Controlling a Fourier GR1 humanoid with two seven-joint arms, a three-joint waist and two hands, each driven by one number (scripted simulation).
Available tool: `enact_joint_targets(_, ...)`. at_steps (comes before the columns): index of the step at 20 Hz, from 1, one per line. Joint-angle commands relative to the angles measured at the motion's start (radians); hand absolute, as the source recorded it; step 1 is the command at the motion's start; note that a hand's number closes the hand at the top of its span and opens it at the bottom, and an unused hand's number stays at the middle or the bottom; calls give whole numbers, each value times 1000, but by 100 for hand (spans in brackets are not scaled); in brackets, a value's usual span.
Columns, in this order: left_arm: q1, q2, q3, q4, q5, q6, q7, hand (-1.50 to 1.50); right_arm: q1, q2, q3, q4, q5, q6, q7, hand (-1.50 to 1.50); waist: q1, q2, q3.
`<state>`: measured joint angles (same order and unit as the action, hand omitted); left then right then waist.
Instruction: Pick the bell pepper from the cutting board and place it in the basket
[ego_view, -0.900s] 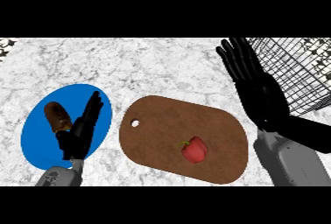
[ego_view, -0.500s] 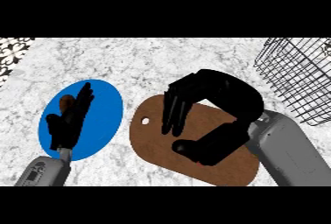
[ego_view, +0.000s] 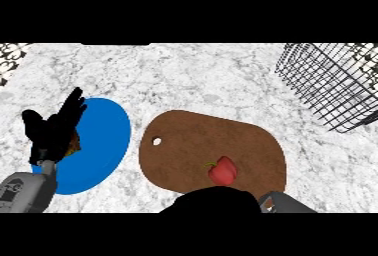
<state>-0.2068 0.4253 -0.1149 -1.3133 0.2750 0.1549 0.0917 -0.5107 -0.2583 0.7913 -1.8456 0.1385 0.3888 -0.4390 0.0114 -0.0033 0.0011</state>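
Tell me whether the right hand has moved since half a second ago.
Yes. The right hand has pulled back from over the cutting board toward the view's lower edge, uncovering the bell pepper.

You saw the right hand (ego_view: 218, 200) cut off at the lower edge, its fingers hidden, and the left hand (ego_view: 53, 131) covered something brown on the blue plate (ego_view: 107, 135).

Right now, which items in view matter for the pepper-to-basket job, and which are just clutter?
Job items:
bell pepper, lying on the cutting board
basket, far right
right hand, at the lower edge

Just lying about:
blue plate
brown item on it, mostly hidden by the left hand
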Motion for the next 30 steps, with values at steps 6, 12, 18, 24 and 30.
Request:
enact_joint_targets(6,20,35,34,-32,18,-19,63,0,-122,-70,-10,-249,166,103,478,-150,-34,-13,-4)
enact_joint_targets(12,40,44,48,-54,37,-35,80,0,-301,-152,-187,-326,273,200,706,-150,-30,-14,-4)
enact_joint_targets(18,23,33,70,-11,29,-44,39,0,-467,-149,-262,-265,16,503,904,-150,-27,-7,-5)
enact_joint_targets(24,1,9,42,-40,-17,-21,68,0,-530,-215,-415,-156,-235,674,931,-150,-21,-2,-2)
enact_joint_targets(30,-5,2,65,-49,-16,-37,96,0,-386,-305,-522,-187,-388,704,880,-150,-20,1,-1)
